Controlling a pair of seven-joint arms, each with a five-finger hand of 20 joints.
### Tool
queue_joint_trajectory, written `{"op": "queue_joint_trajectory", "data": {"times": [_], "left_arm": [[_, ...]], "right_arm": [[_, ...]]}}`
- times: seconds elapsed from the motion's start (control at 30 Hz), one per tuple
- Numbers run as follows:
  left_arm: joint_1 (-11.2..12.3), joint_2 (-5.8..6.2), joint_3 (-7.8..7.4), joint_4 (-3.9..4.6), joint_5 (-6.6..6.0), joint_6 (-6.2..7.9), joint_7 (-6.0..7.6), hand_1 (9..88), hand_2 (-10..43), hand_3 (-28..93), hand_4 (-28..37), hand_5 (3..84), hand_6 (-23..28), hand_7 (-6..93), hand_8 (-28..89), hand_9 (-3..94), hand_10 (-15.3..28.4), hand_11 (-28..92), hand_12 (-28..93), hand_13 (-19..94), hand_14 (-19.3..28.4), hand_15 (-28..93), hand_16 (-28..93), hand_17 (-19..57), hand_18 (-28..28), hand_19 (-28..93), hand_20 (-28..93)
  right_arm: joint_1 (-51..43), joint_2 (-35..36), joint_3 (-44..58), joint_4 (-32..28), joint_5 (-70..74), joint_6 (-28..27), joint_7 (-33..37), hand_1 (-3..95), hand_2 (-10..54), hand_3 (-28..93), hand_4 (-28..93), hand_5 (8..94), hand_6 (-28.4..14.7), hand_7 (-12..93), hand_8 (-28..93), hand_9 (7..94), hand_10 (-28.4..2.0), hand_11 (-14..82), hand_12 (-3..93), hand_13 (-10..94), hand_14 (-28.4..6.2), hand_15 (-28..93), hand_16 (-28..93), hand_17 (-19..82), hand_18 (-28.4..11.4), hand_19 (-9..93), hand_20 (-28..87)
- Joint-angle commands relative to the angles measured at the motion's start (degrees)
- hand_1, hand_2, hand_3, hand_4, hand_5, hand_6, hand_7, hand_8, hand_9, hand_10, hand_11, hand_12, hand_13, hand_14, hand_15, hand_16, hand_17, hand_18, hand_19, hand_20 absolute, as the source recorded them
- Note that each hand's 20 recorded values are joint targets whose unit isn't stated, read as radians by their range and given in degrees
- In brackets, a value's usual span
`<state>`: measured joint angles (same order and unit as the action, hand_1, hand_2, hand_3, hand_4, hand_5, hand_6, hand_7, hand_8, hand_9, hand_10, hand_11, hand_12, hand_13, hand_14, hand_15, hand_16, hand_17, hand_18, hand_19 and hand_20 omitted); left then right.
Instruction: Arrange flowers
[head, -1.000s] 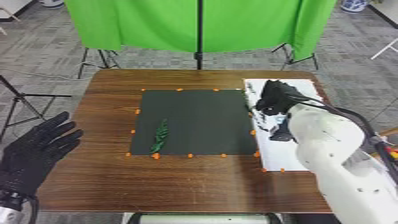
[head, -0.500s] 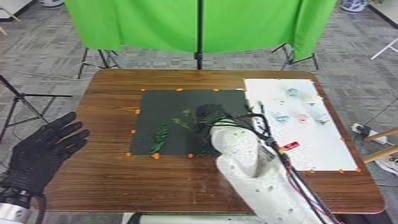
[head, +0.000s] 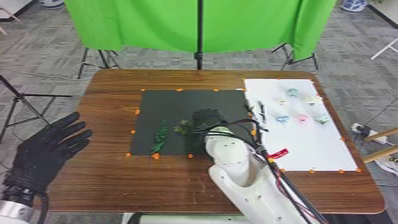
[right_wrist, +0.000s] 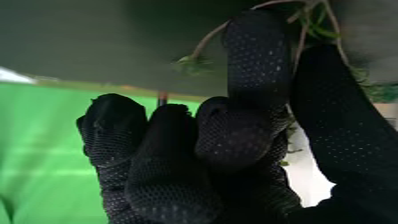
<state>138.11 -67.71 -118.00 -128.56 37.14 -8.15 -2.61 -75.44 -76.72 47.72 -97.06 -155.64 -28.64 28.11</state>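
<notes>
1. The right hand (head: 209, 121) is low over the dark mat (head: 178, 102), its fingertips pointing toward the far side of the table (head: 98, 187).
2. Those fingers are closed on a green sprig (head: 184, 128): in the right wrist view, thin stems run between the thumb (right_wrist: 333, 112) and the nearest finger (right_wrist: 256, 60), pinched there. The other fingers are bent in beside that grip.
3. The sprig's leafy ends poke out past the pinch. From the head view they lie just to the left of the gloved fingers, over the mat.
4. A longer green leaf (head: 161, 137) rests on the mat farther left of the same fingers, beyond the sprig and apart from the hand.
5. To the right of the right hand's fingers is the white sheet (head: 315, 150). Small pale flowers lie on it, well apart from the fingers: blue ones, a pink one (head: 302, 118) and whitish ones among them.
6. Slender dark pieces (head: 261, 108) lie between the fingers and those flowers, near the sheet's left edge.
7. The left hand (head: 49, 147) is at the table's left edge with its fingers loose, straight and slightly spread, gripping nothing. The leaf is to the right of its fingertips, well apart from them.
</notes>
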Motion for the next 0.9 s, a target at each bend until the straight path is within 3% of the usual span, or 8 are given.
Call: {"op": "queue_joint_trajectory", "data": {"times": [0.03,0.37,0.9], "left_arm": [[-0.3,0.27,0.59,0.63,0.12,-0.17,-0.96,24.1,-1.5,72,-23.8,35.8,2.4,21.0,-10,27.7,11.9,25,14,23,14.6,33,0,-10.8,21.1,43,7],[-1.1,0.67,1.07,1.09,0.02,-0.30,-1.71,24.2,-1.4,72,-23.8,35.8,2.4,21.1,-10,27.8,11.9,25,14,23,14.6,33,0,-10.8,21.1,43,7],[-1.2,0.89,1.49,1.15,-0.02,-0.22,-2.02,24.3,-1.3,72,-23.8,35.7,2.3,21.2,-10,27.7,12.0,25,14,23,14.6,33,0,-10.8,21.2,43,7]], "right_arm": [[-1.7,-3.9,1.0,-1.0,7.7,-7.3,4.2,28.5,-4.2,82,-26,91.8,1.1,48,-16,93.7,-6.6,63.4,23.0,94,-4.3,77,26,52,-22.6,93,48],[-1.2,-6.4,3.1,0.2,11.0,-6.5,8.7,18.5,6.9,77,-26,93.7,0.4,46,-13,93.7,-6.0,66.3,19.5,94,-2.9,81,19,57,-23.4,93,51],[-1.8,-9.8,6.7,-0.2,22.1,-10.5,15.1,16.9,10.3,75,-26,93.7,0.2,46,-12,93.7,-5.9,67.4,18.3,94,-2.2,82,17,60,-23.5,93,51]]}}
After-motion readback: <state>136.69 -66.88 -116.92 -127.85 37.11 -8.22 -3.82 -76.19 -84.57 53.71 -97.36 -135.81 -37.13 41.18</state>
